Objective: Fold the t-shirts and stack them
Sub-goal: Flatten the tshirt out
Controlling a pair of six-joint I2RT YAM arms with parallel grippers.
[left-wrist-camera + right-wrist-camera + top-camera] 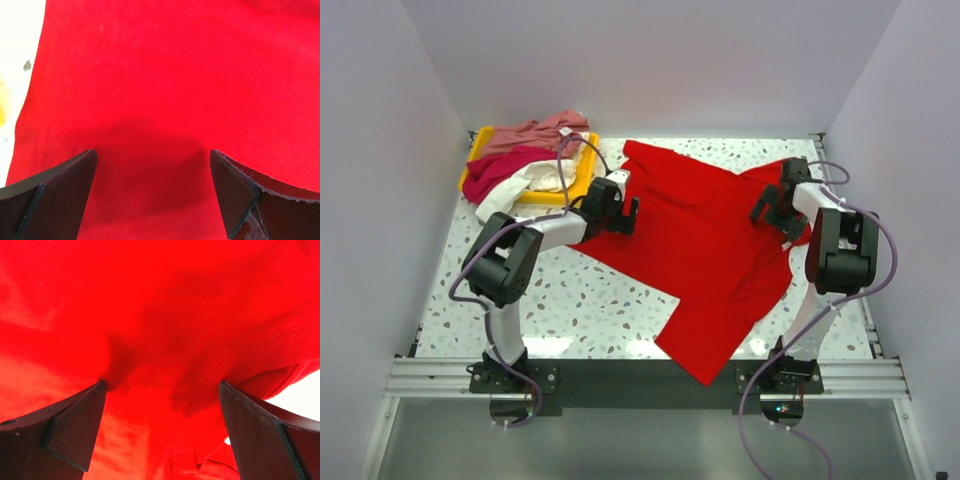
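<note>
A bright red t-shirt lies spread across the middle of the table, slanting from back left to front right. My left gripper hangs open over its left edge, and the left wrist view shows flat red cloth between the wide-apart fingers. Over the shirt's bunched right side my right gripper stands open; rumpled red cloth fills the right wrist view between its fingers. Nothing is gripped. A dusty pink t-shirt, a crimson-magenta t-shirt and a cream-white t-shirt lie heaped at the back left.
The heap rests in and over a shallow yellow tray at the back left corner. White walls close the table on the left, back and right. Speckled tabletop shows in front of the left arm.
</note>
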